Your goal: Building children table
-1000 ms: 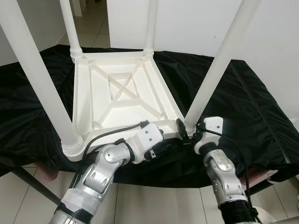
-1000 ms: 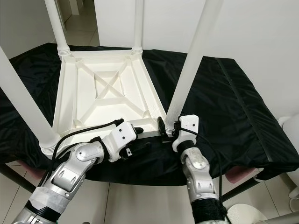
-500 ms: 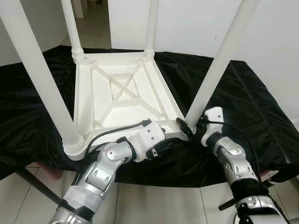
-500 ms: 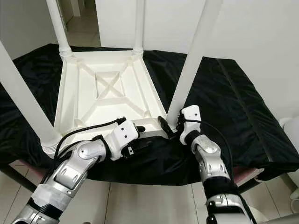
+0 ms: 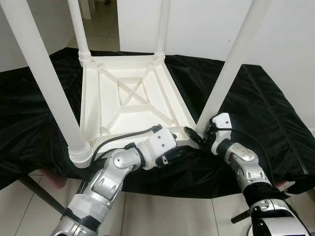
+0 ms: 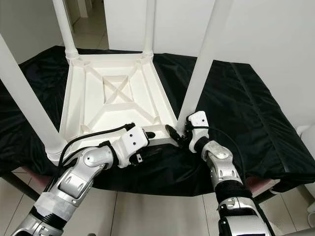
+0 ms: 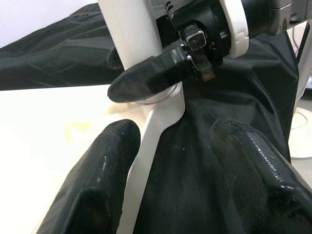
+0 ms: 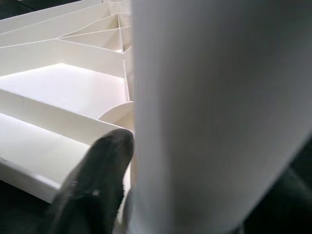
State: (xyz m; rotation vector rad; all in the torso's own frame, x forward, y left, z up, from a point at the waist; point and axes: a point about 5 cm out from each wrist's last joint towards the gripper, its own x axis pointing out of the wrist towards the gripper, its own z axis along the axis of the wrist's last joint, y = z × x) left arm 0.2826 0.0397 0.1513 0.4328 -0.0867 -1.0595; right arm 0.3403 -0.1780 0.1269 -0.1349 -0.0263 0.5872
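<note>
A white plastic children's table [image 5: 130, 98] lies upside down on a black cloth, with its legs pointing up. My right gripper [image 5: 201, 133] is at the base of the near-right leg [image 5: 229, 64] and is open around it. One black finger [image 7: 146, 78] is at the leg's foot. In the right wrist view, that leg [image 8: 214, 112] stands between the fingers [image 8: 97, 185]. My left gripper [image 5: 178, 142] is open at the table's near rim [image 7: 156, 131], just left of that corner. Its fingers [image 7: 102, 175] straddle the rim edge.
The black cloth [image 5: 266, 108] covers a low stand whose front edge runs just below my wrists. Tiled floor [image 5: 162, 216] lies beneath. Three more white legs [image 5: 47, 83] rise near the left and at the back. A white wall [image 5: 206, 24] stands behind.
My right gripper has turned at the leg's base. My left gripper has stayed at the rim. The camera has shifted slightly.
</note>
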